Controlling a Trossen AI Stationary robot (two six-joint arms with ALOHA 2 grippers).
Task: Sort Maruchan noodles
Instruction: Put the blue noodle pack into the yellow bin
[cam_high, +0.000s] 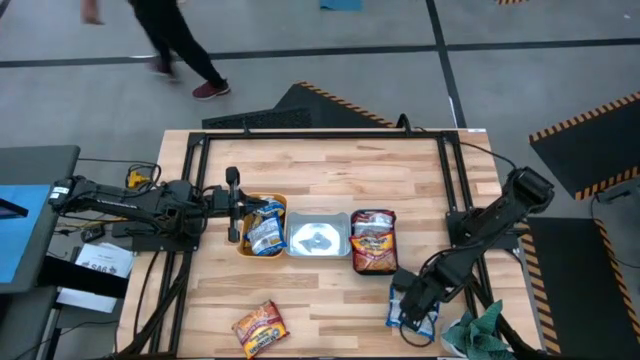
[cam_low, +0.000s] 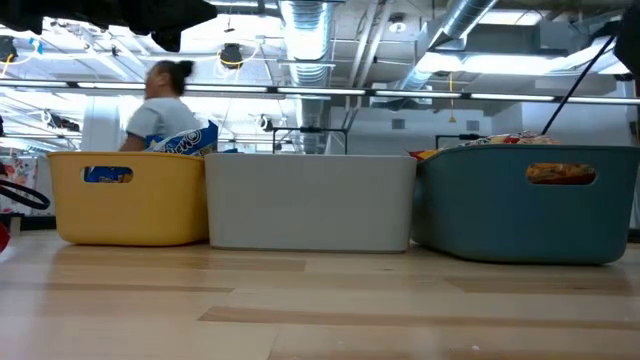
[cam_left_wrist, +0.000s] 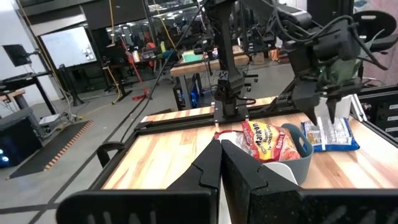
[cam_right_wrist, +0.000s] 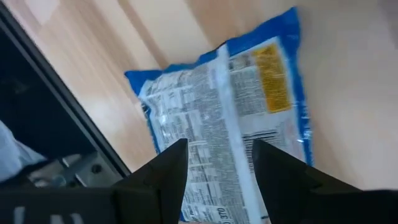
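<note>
Right wrist view: the right end effector (cam_right_wrist: 217, 165) hangs open right over a blue-and-yellow snack packet (cam_right_wrist: 230, 124) lying flat on the wooden surface (cam_high: 330, 170) near its right front corner. The left end effector (cam_high: 233, 205), fingers closed, waits beside the orange tray (cam_high: 243, 245).

We are in an industrial robotics lab — exposed ceiling ducts (cam_low: 310, 25), hazard-striped floor mats (cam_high: 585, 125), workbenches (cam_left_wrist: 199, 62) and a passing person (cam_high: 165, 35).
</note>
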